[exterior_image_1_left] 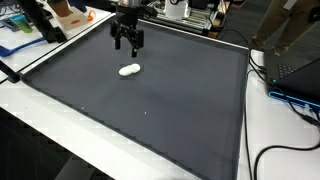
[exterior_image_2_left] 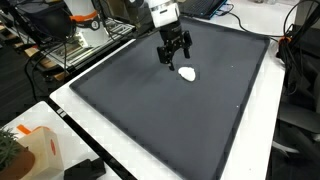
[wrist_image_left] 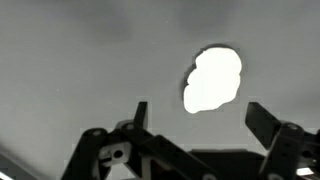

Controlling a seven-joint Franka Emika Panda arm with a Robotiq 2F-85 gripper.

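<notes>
**Wrist view, read from the left:** one of the gripper's fingers point(wrist_image_left: 140, 114), then the white lump point(wrist_image_left: 213, 80), then the opposite finger. The gripper point(wrist_image_left: 199, 120) stands wide open and holds nothing; its jaws are spread wider than the lump. The lump lies ahead of the fingertips, not between them, and a little toward the right-hand finger. Its long axis runs away from the gripper, tilted slightly rightward, so it lies roughly across the line on which the jaws close.

**Both exterior views:** the gripper point(exterior_image_1_left: 127, 48) point(exterior_image_2_left: 174, 58) hangs above the black mat point(exterior_image_1_left: 150, 120), apart from the lump point(exterior_image_1_left: 130, 70) point(exterior_image_2_left: 187, 73). The lump rests just beside it, flat on the mat and inside no container. The mat covers a white table point(exterior_image_1_left: 45, 115); cables point(exterior_image_1_left: 285, 97) trail at its right edge.
</notes>
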